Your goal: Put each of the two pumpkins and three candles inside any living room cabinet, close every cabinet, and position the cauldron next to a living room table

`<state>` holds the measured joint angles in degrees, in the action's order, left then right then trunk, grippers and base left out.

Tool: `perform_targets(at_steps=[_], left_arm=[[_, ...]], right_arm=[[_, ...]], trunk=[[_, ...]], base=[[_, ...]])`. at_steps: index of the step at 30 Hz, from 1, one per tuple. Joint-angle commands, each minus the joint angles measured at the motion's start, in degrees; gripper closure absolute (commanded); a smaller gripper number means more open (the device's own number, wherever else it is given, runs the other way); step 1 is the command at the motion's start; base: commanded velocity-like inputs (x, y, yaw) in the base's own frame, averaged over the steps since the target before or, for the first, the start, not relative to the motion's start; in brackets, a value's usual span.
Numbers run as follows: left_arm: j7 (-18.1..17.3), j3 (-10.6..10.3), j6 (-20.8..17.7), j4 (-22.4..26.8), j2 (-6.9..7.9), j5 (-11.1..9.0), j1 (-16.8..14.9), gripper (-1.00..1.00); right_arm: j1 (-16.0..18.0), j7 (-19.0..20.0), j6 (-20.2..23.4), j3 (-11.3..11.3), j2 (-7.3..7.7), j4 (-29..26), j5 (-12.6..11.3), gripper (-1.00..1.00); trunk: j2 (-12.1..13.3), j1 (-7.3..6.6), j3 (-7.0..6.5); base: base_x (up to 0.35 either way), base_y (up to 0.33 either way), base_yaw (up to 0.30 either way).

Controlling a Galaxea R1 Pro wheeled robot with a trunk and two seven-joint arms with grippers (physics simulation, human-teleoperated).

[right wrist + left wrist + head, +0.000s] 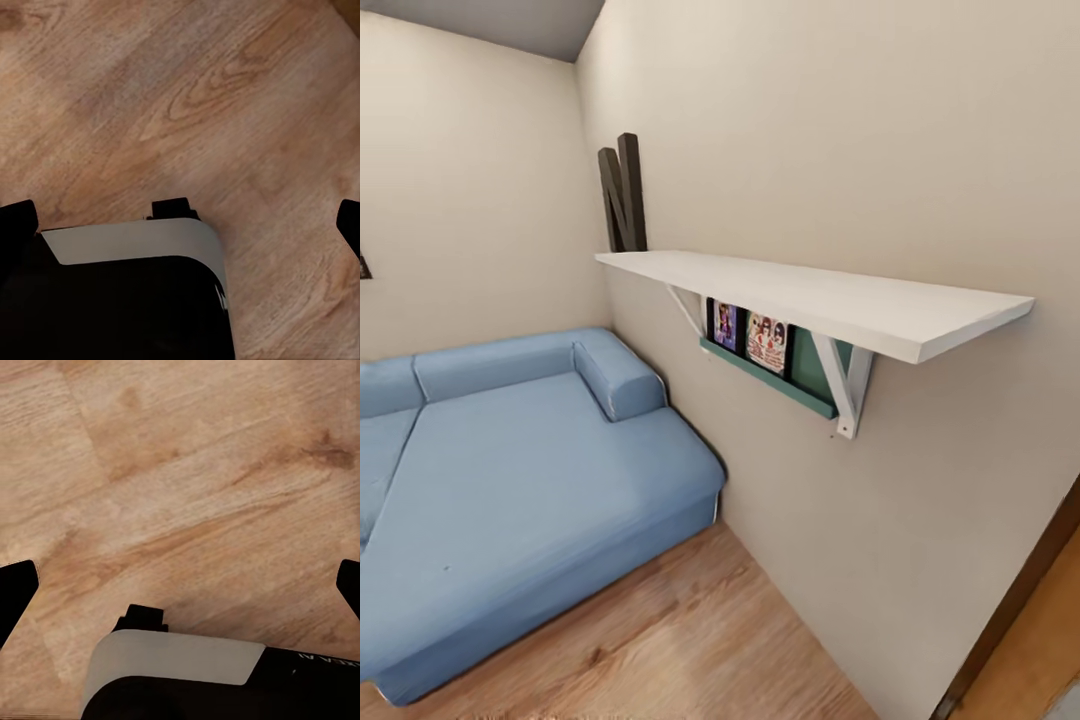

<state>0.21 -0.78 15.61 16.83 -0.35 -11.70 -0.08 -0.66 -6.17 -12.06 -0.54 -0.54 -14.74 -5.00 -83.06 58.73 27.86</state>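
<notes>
Blue sofa (510, 470) sits below a white wall shelf (820, 300). Left gripper (180, 585) and right gripper (180, 225) hang spread wide, empty, over plank floor (187, 472).

The corner sofa (510, 470) is plain light blue. Above it, the wall shelf (820, 300) is white, with a teal ledge (770, 378) beneath holding 2 multicoloured picture cards (752, 336). A dark grey letter N (623, 195) stands against cream walls (880, 150). The plank floor (690, 640) is light wood with brown grain.

Left tool (180, 585) spread wide (fingertips at frame edges), right tool (180, 221) likewise
</notes>
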Motion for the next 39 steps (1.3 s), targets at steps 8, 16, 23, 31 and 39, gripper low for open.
perform_targets(at_steps=[8,16,23,31,39], left_arm=[[0.04,-0.09,0.13,0.03,0.04,-0.34,-0.01,-1.0],[0.04,-0.14,0.13,0.03,0.0,-0.34,-0.01,-1.0],[-0.02,-0.27,0.2,0.02,0.0,-0.34,-0.01,-1.0],[-0.03,-0.38,0.3,0.04,0.0,-0.33,-0.01,-1.0],[-0.03,-0.36,0.3,0.04,0.0,-0.33,-0.01,-1.0]], right_arm=[[-0.05,-0.04,-1.47,-0.04,-0.01,-0.11,-0.55,-1.0],[-0.05,-0.06,-1.56,-0.08,0.01,-0.1,-0.78,-1.0],[-0.05,-0.17,-1.64,0.03,-0.06,-0.05,-0.61,-1.0],[-0.05,-0.33,-1.65,0.1,-0.07,-0.03,-0.54,-1.0],[-0.05,-0.34,-1.65,0.1,-0.07,-0.03,-0.54,-1.0]], trunk=[[-0.02,0.0,0.04],[-0.02,0.0,0.04],[-0.02,0.0,0.04],[-0.02,0.0,0.04],[-0.02,0.0,0.04]], base=[[0.0,0.0,0.286],[0.0,0.0,0.147],[0.0,0.0,0.226],[0.0,0.0,0.275],[0.0,0.0,0.276]])
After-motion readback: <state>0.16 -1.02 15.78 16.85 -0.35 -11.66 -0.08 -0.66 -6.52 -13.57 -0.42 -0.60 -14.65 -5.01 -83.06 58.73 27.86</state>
